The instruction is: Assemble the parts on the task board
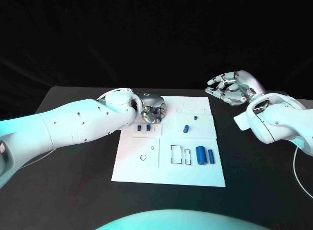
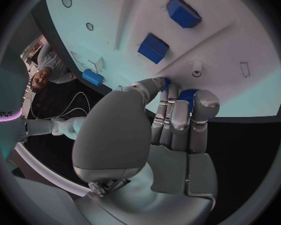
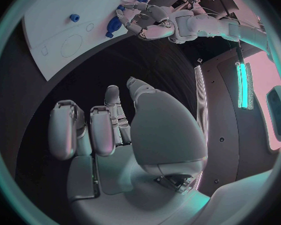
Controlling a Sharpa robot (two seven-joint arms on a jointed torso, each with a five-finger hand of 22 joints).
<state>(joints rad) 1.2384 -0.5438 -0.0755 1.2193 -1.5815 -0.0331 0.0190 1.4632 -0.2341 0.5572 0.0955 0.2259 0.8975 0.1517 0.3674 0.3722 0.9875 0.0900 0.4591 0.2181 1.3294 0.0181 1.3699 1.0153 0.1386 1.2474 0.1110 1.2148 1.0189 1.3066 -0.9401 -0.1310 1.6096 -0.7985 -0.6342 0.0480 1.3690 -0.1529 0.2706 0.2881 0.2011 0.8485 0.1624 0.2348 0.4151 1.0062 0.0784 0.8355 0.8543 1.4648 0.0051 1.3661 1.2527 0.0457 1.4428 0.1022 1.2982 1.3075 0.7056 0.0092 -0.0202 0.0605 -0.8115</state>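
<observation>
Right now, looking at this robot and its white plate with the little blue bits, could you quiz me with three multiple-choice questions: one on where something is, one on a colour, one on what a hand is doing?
1. Where is the right hand?
A. Flat on the task board
B. Raised beyond the far right corner of the task board
C. Under the table

2. What colour are the two cylinders standing side by side near the board's near right part?
A. Blue
B. Red
C. Yellow

3. What is the left hand doing?
A. Resting open off the board
B. Pinching a small blue part in its fingertips over the board
C. Gripping the other arm

Answers: 1 B, the head view shows it off the board with curled fingers and nothing in them. 2 A, both are plainly blue. 3 B, the left wrist view shows blue between its fingertips.
</observation>
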